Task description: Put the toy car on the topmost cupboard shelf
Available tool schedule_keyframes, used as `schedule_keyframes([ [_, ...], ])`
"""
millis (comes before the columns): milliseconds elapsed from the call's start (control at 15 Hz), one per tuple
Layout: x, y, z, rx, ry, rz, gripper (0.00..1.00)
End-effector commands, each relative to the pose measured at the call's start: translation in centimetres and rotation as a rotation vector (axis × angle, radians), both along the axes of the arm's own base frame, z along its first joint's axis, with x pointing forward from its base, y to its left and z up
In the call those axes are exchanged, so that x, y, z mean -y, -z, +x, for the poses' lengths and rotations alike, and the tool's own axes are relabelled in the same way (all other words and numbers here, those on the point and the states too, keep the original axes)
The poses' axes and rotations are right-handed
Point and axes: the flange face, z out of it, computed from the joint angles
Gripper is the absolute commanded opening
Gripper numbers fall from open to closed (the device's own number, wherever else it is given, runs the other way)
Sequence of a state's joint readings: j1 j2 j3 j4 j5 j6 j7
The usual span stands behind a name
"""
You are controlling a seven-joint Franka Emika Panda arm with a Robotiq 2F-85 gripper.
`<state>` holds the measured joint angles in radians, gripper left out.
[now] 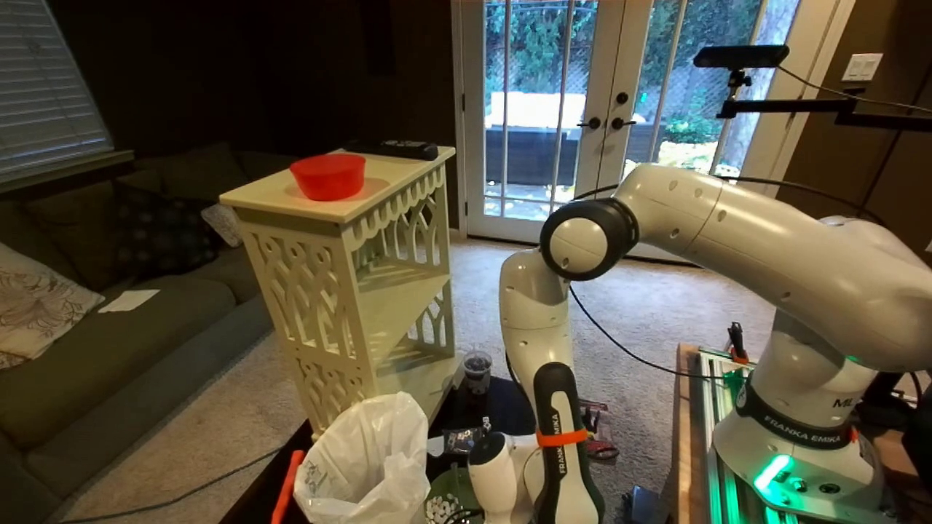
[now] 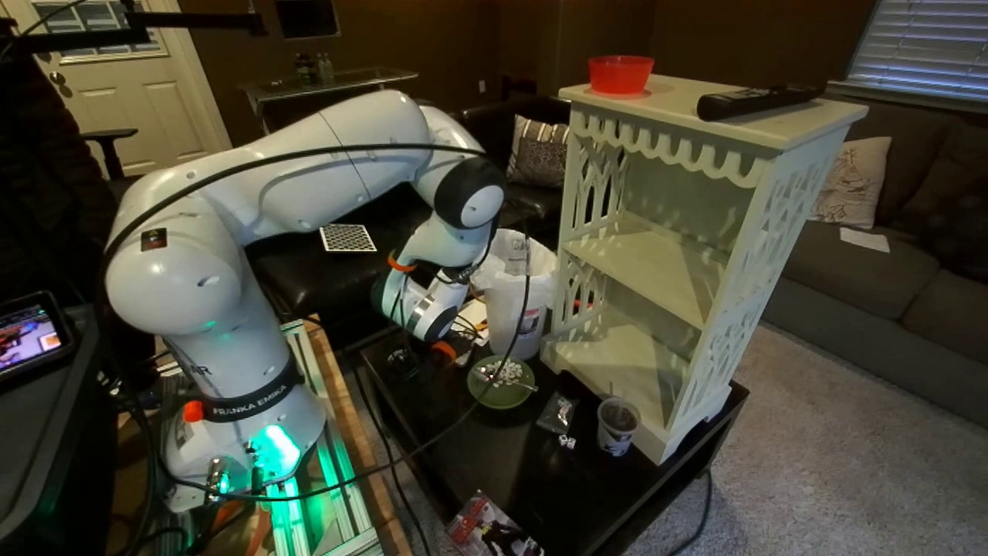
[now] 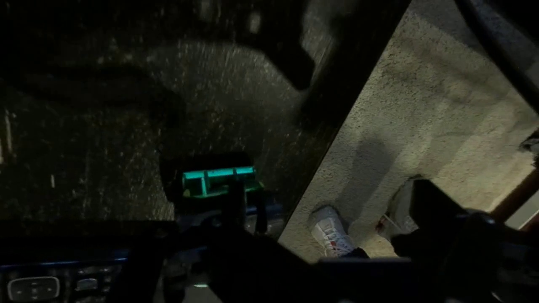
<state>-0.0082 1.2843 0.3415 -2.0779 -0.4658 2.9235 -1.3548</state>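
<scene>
Cream-white paint covers the cupboard (image 2: 679, 197), which stands on the dark desk (image 2: 502, 455) with its hollow front turned towards the arm (image 1: 750, 225), probably so that the topmost inner shelf (image 2: 644, 262) can be reached from the side. What looks like the toy car (image 3: 214, 184), dark with teal windows, lies on the desk near its edge in the wrist view; the claw (image 3: 334, 191) has its fingers apart, one crossing in front of the car, and whether they touch I cannot tell. Beyond that edge show carpet (image 3: 421, 92) and a shoe (image 3: 330, 231), so a nudge that way risks a fall. Later, the bin (image 2: 509, 313) beside the cupboard and the cup (image 2: 617, 428) at its foot could narrow the approach, and the scalloped trim (image 2: 671, 143) limits headroom; a level entry from the front seems safest.
</scene>
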Motion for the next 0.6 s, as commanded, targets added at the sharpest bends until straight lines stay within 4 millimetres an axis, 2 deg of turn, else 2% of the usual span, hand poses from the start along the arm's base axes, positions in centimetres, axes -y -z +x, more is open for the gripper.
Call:
schedule_keyframes([
  [0, -2.6, 3.1, 0.6, -0.013, -0.078, 0.078, 1.00],
  [267, -3.3, 4.0, 1.8, 0.046, -0.070, 0.066, 1.00],
  [533, -2.7, 3.8, 2.9, 0.115, -0.012, -0.035, 1.00],
])
